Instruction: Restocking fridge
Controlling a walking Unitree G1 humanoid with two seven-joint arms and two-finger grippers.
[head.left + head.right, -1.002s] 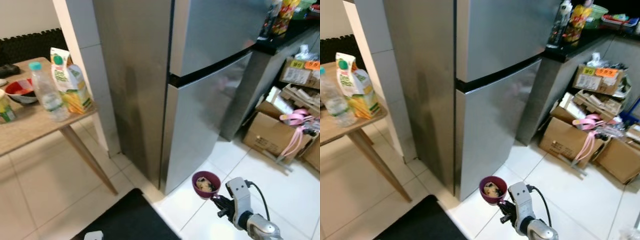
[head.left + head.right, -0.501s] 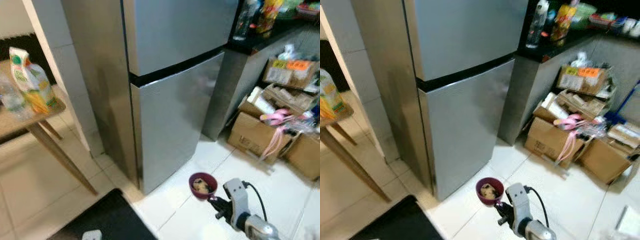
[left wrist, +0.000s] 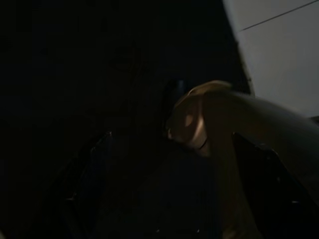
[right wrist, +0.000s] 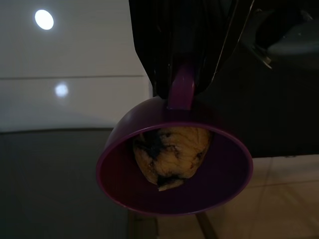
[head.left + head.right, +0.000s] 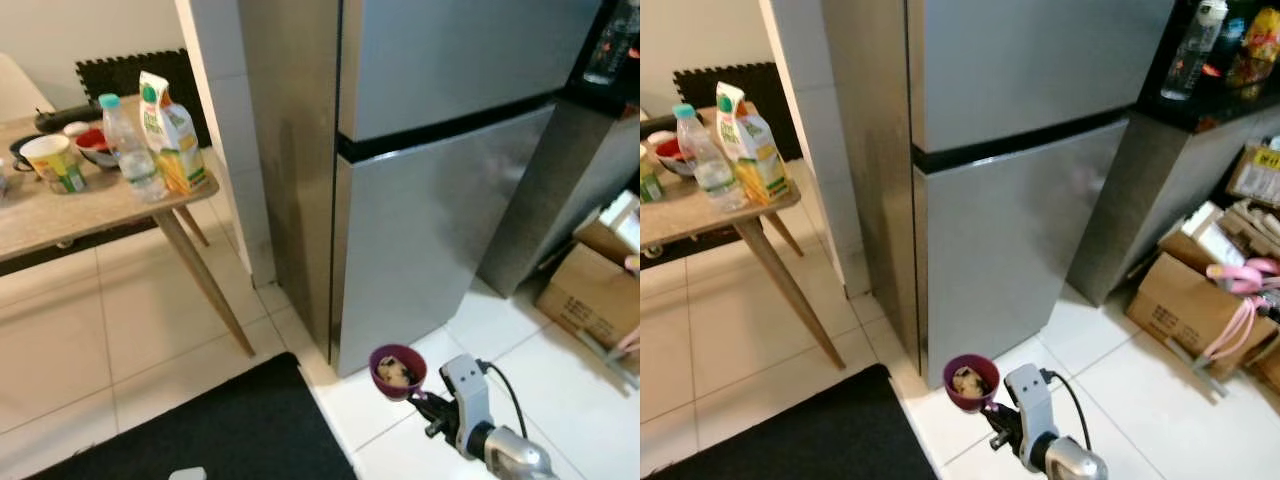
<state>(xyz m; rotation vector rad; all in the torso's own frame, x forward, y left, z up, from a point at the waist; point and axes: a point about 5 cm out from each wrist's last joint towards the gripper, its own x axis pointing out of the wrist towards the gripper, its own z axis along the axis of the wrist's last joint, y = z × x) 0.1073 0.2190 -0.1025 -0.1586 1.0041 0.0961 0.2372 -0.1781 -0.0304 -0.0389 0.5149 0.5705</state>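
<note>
we are carrying a small purple plastic cup of food, its handle pinched in our right gripper, low before the closed two-door steel fridge. next, we judge, a door must be opened; the left gripper's fingers we cannot tell.

The fridge is standing shut, both doors closing off its inside, and its lower door is facing the right gripper, which is occupying the tiled floor near that door's bottom corner with a purple cup clamped in it. Open floor is lying between the fridge's side and the worktop, whose slanted leg is cutting across that gap. A carton, bottle and bowls are crowding the worktop's near corner. Cardboard boxes are blocking the floor right of the fridge, under the dark counter.
</note>
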